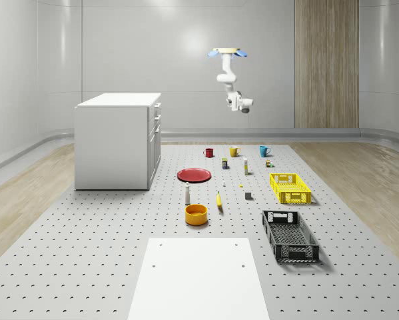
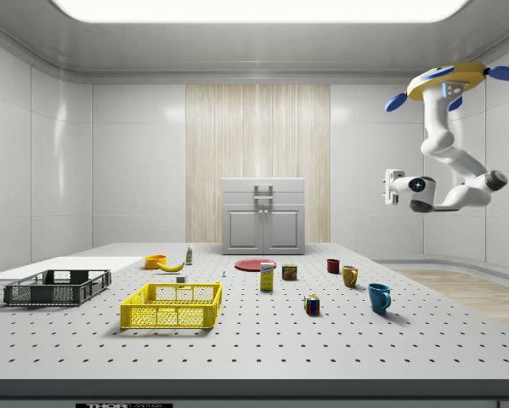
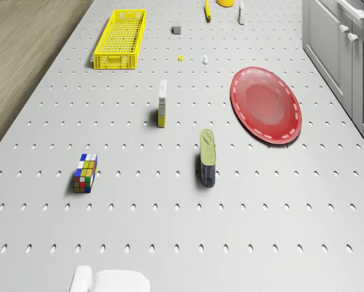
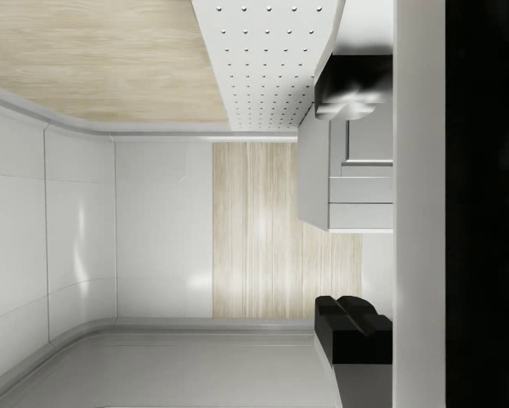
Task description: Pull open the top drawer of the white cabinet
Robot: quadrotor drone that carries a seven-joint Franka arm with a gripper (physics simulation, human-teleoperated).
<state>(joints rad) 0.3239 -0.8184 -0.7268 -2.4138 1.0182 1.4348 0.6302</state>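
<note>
Drone [image 1: 228, 52] hovers high, well apart from white cabinet [image 1: 119, 140]; gripper [image 2: 393, 186] faces its closed top drawer [image 2: 263, 187], likely lining up. Claw state: cannot tell.

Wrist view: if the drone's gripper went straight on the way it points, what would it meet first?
Probably the front of the white drawer cabinet, framed between the open fingers of the gripper, though it is far off. The drone hovers high over the perforated table.

Bright, even overhead light (ceiling panel), soft short shadows, glossy wall reflections.
</note>
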